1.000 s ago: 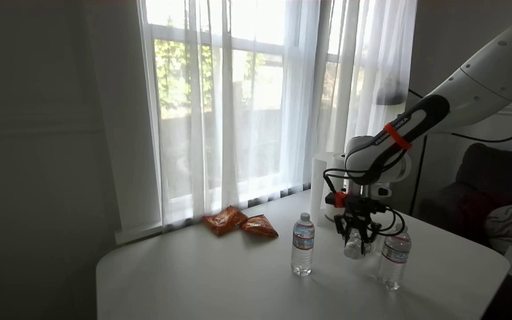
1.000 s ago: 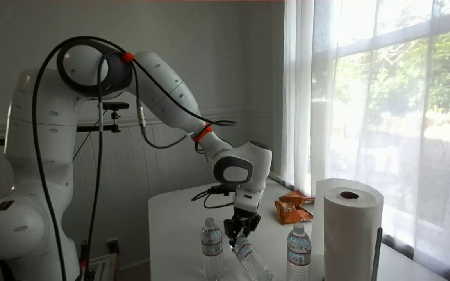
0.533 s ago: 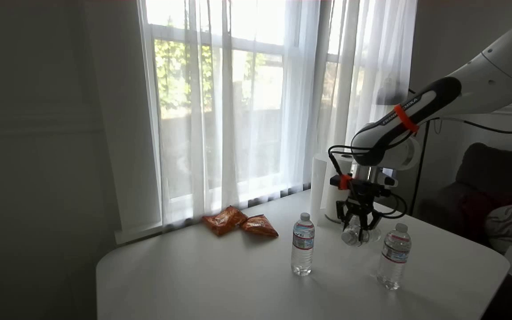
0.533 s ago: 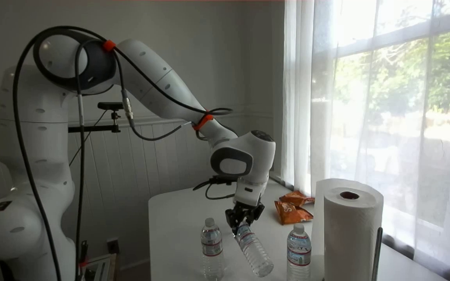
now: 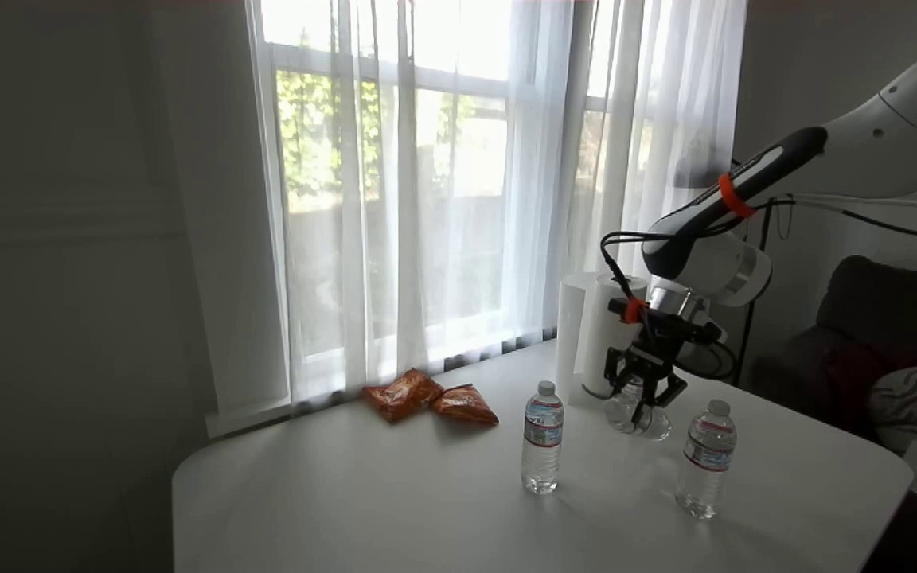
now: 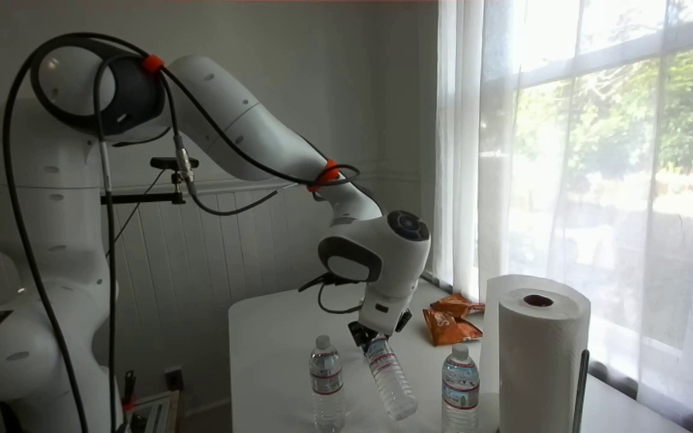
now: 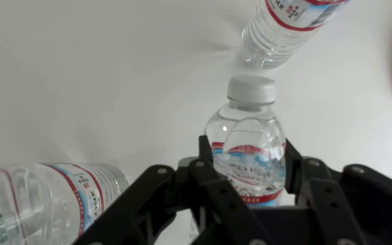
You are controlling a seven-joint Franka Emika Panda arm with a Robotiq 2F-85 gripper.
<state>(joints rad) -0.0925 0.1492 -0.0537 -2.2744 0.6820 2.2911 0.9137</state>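
- My gripper (image 7: 248,158), one: fingers (image 7: 205,151) clasped about the upper part of a bottle.
- Held bottle (image 6: 392,383), clear, capped, labelled: tilted over the white table (image 6: 274,361), base down toward the right in an exterior view.
- Left bottle (image 6: 327,385) there, upright.
- Right bottle (image 6: 460,391) there, upright.
- Paper towel roll (image 6: 542,361), farther right, near.
- Orange packets (image 6: 450,326), two, far side.
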